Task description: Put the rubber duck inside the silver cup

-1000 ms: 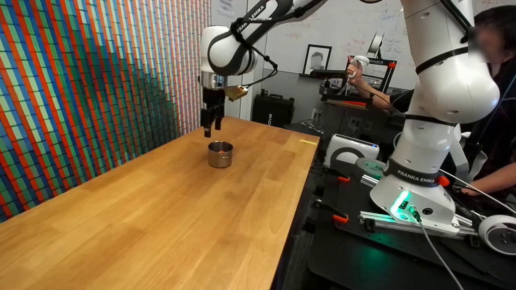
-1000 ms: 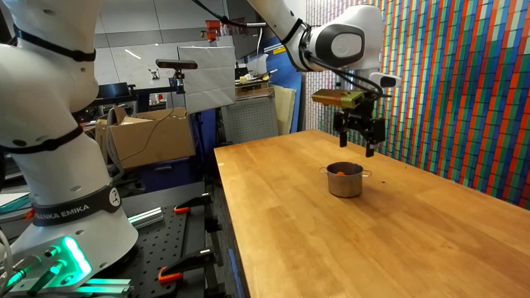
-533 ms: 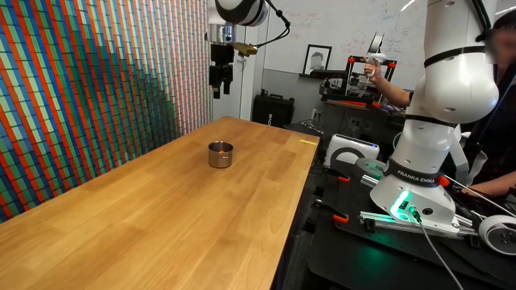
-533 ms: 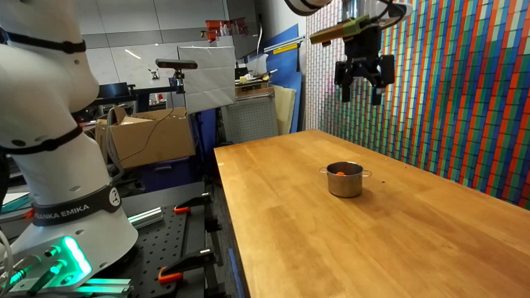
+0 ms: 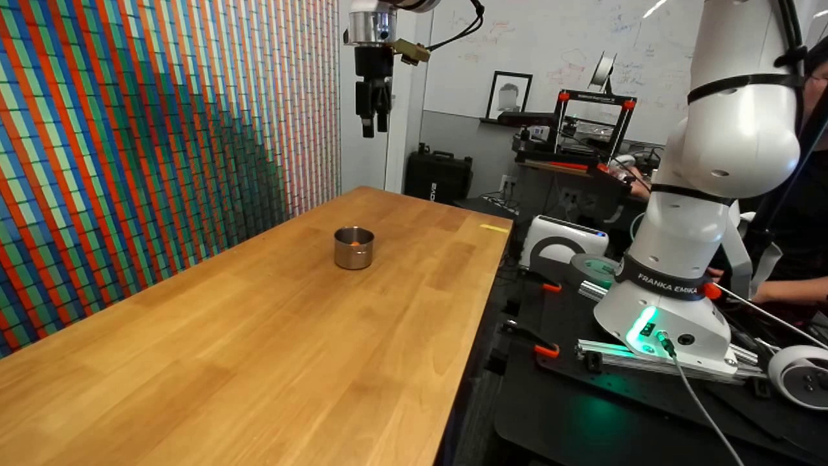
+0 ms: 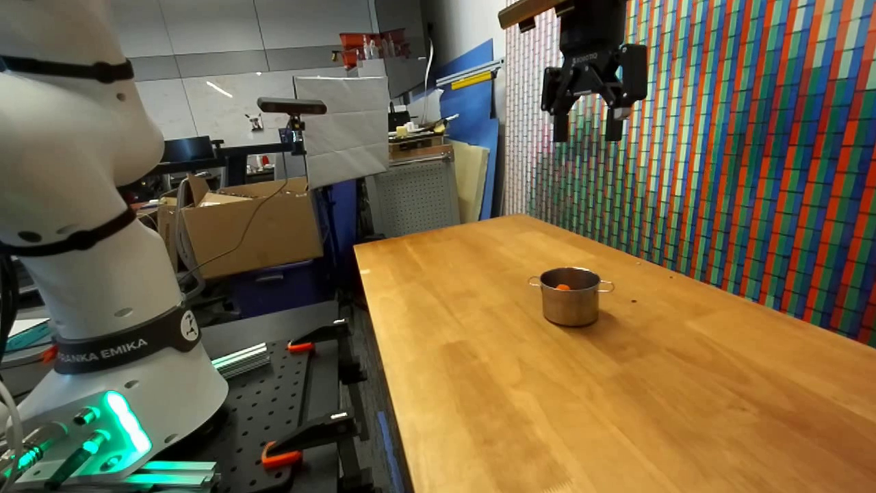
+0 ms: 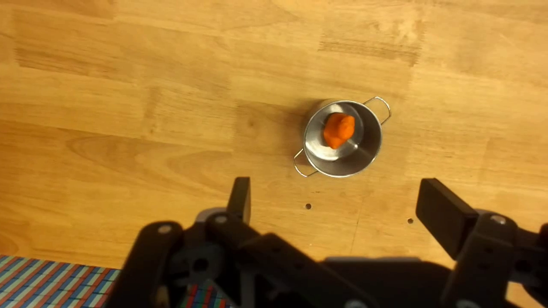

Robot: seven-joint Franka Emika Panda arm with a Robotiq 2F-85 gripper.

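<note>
The rubber duck (image 7: pixel 338 130) is a small orange toy. It lies on the bottom of the silver cup (image 7: pixel 353 166), seen from above in the wrist view. The cup stands upright on the wooden table and has two wire handles. In both exterior views the cup shows (image 5: pixel 354 257) (image 6: pixel 571 309), with a bit of the orange duck visible inside it (image 5: pixel 354 244) (image 6: pixel 562 287). My gripper (image 6: pixel 587 132) is high above the table, well clear of the cup. Its fingers (image 7: pixel 335 188) are wide apart with nothing between them in the wrist view.
The wooden table (image 5: pixel 272 336) runs along a wall of coloured tiles (image 6: pixel 746 171). Black clamps with orange tips (image 5: pixel 533 336) sit by the robot base beside the table. A cardboard box (image 6: pixel 253 226) stands behind the table. A yellow strip (image 5: pixel 494 228) lies near the table's edge.
My open gripper has risen from just above the cup to high over the table. The cup and the duck inside it have not moved. The person's raised hand has gone down.
</note>
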